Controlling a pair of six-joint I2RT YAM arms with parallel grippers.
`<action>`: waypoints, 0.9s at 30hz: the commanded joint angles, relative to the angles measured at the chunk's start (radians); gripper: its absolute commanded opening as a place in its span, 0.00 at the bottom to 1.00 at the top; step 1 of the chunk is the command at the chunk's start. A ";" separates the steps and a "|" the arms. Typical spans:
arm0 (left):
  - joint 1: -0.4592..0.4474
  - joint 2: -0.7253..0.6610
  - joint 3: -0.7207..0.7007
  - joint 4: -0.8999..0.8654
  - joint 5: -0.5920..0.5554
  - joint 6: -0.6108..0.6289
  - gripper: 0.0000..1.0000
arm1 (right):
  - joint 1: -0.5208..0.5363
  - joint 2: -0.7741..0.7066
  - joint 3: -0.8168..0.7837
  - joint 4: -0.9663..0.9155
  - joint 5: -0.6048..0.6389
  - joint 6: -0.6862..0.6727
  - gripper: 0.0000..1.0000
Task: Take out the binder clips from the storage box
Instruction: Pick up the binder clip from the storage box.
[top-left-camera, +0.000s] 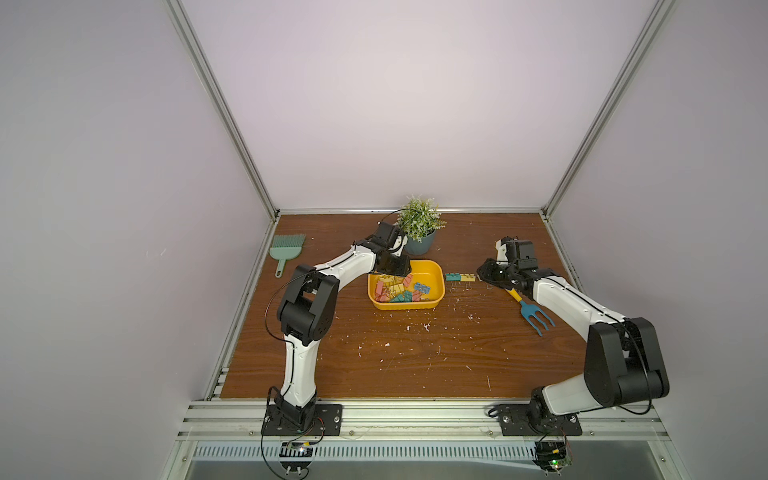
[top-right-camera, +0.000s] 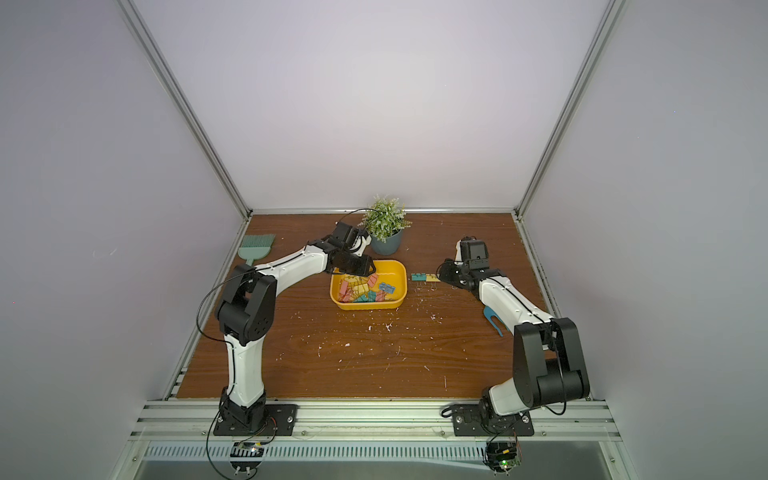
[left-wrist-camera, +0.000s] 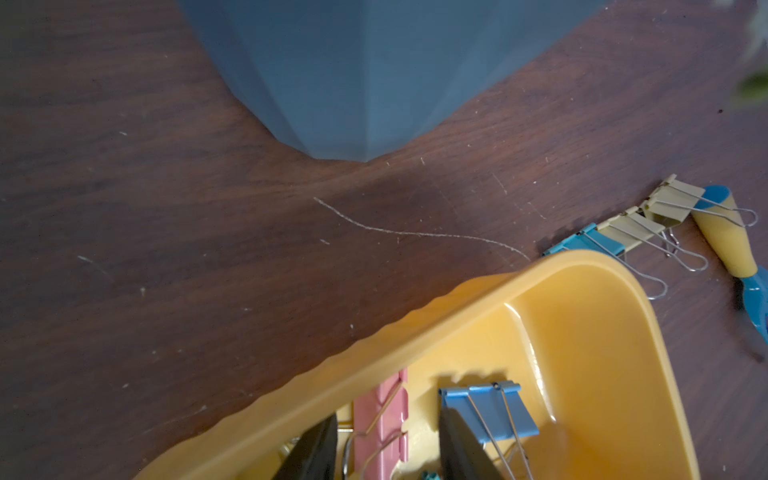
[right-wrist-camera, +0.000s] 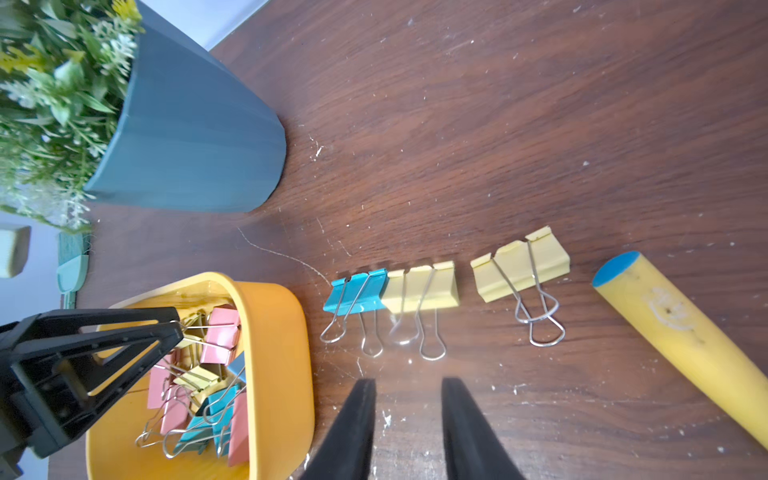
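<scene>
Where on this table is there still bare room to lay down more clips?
Widest free patch: the table in front of the storage box, out to the near edge. Another lies between the brush and the left arm. Crowded: between box and garden fork, where three binder clips lie, and behind the box by the plant pot.

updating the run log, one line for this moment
left fingers: open in storage box, around pink clip | right fingers: open, empty | on table: three binder clips

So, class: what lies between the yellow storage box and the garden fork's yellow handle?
Three binder clips in a row on the table: one teal, two yellow. The right wrist view shows it best.
</scene>
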 joint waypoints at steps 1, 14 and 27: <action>0.005 0.005 0.001 -0.029 -0.011 0.015 0.42 | 0.003 -0.029 -0.009 0.001 0.013 -0.014 0.33; 0.006 -0.017 -0.019 -0.010 -0.001 0.012 0.21 | 0.003 -0.026 -0.007 0.002 0.012 -0.018 0.33; 0.005 -0.103 -0.119 0.092 0.076 -0.013 0.05 | 0.003 -0.037 -0.006 0.000 0.019 -0.018 0.33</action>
